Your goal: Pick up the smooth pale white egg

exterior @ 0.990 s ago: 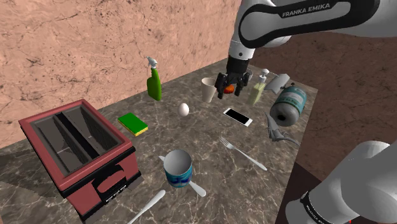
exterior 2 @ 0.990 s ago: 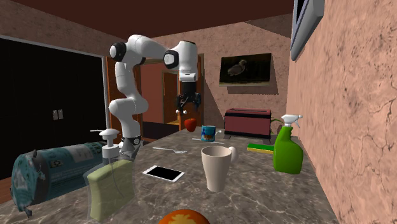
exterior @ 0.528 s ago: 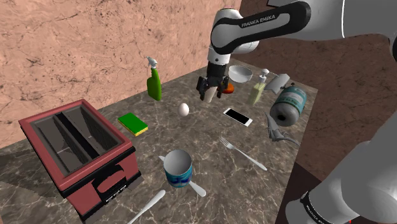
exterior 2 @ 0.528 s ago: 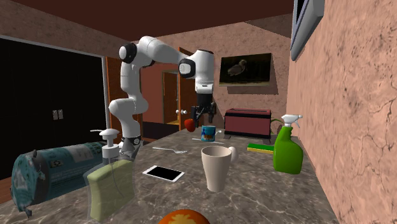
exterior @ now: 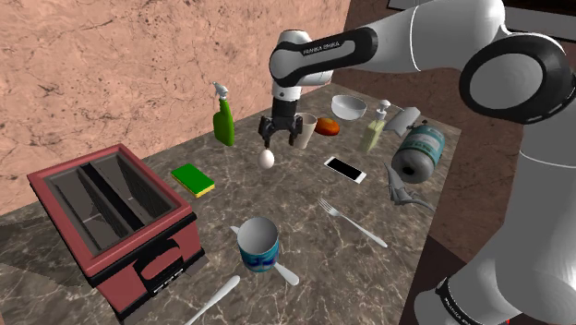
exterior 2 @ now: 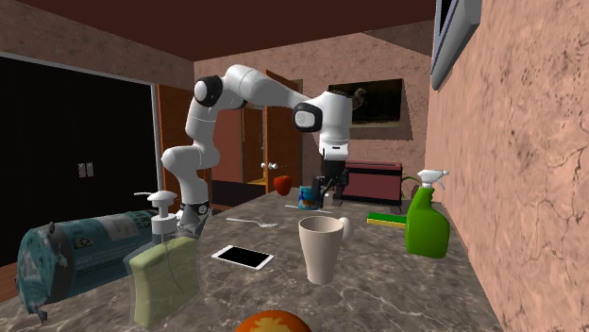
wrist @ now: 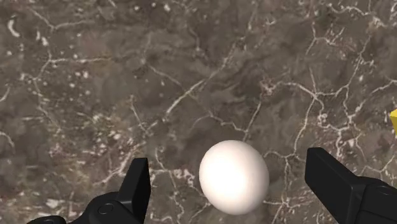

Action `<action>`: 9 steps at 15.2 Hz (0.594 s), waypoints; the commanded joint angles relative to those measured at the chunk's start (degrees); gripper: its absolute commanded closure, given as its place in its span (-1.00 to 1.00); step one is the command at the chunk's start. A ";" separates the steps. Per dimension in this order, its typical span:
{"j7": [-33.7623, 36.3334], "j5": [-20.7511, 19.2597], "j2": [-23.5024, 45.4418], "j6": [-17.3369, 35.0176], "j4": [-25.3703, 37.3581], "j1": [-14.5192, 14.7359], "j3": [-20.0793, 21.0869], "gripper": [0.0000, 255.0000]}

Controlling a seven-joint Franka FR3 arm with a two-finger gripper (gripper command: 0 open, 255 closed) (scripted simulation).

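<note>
Gripper [exterior: 282, 140], fresh from higher up, over egg [exterior: 267, 158] (fingers [wrist: 137, 184] apart)

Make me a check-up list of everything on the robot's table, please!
surface: dark marble table with white veins.
job's thing: white egg lying on the table, not held.
clutter: red toaster, green spray bottle, green sponge, phone, fork, blue mug, soap dispenser, bowl.
end effector: open, just over the egg, one finger on each side, neither touching it.
cables: nothing seen.
surroundings: brown stone wall behind the table; black area at the second exterior view's left.
</note>
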 commanded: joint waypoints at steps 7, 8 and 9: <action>1.12 0.57 14.19 -1.67 14.77 0.33 0.35 -1.00; 1.04 0.59 14.49 -1.08 14.47 0.34 0.36 -1.00; 0.95 0.61 14.80 -0.51 14.20 0.35 0.36 -1.00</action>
